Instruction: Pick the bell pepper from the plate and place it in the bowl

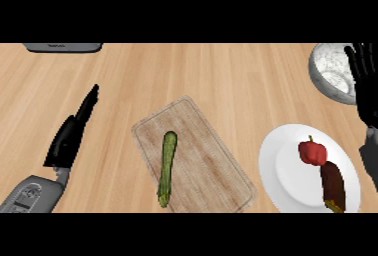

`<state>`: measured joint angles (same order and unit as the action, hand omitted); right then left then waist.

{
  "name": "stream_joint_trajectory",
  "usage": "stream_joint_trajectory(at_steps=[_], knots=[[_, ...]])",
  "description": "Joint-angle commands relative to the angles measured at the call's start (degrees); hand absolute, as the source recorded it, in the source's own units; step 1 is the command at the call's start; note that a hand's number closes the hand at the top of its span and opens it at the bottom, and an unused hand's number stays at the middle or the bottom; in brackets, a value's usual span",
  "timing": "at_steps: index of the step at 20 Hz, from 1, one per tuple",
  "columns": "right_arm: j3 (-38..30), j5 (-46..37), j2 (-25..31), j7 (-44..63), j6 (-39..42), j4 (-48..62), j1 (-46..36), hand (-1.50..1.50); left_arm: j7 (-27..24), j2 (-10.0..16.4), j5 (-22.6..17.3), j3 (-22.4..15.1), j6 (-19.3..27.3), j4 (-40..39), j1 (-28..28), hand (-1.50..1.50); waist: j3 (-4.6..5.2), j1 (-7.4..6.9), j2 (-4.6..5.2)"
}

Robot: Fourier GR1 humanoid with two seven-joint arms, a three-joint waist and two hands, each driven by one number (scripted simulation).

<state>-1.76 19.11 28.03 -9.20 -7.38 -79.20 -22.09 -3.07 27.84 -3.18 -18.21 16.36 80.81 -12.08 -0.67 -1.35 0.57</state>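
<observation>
A red bell pepper [312, 152] lies on the white plate [284, 172] at the lower right, beside a dark eggplant [334, 186]. The grey speckled bowl [330, 72] sits at the upper right. My right hand [363, 85] runs along the right edge, open, with straight fingers reaching over the bowl's right side. It holds nothing and stands to the right of the pepper, apart from it. My left hand [72, 134] rests open at the left, fingers straight and pointing up the counter.
A wooden cutting board [207, 155] lies in the middle with a green zucchini [167, 167] on it. A grey appliance [63, 47] shows at the counter's top left edge.
</observation>
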Motion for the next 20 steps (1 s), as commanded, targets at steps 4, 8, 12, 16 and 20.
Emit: stream_joint_trajectory(at_steps=[4,8,12,16,20], knots=[[-14.6,16.3,-1.9,-18.3,14.2,0.8,11.5,1.50,2.5,0.1,-4.7,7.7,2.8,0.2,1.7,0.00,0.24,3.70,-1.03],[-8.6,-1.7,7.5,-10.8,8.8,13.3,24.0,-1.50,3.5,-1.0,-7.5,9.3,3.0,2.0,2.0,0.00,0.67,2.49,0.95],[-14.7,11.0,-7.9,-19.4,10.6,17.1,31.9,-1.50,4.3,0.7,-10.7,12.4,0.4,2.7,3.4,0.00,0.54,2.63,-0.69],[-12.8,7.1,-10.5,-30.6,16.1,12.9,42.0,-1.50,5.1,-0.2,-9.7,12.6,0.2,4.4,4.8,0.00,0.66,2.04,-0.72],[-17.9,9.7,-3.9,-26.7,22.1,19.2,39.8,-1.50,8.9,-0.1,-9.8,14.4,-2.6,8.5,5.4,0.00,0.65,1.45,-0.64]])
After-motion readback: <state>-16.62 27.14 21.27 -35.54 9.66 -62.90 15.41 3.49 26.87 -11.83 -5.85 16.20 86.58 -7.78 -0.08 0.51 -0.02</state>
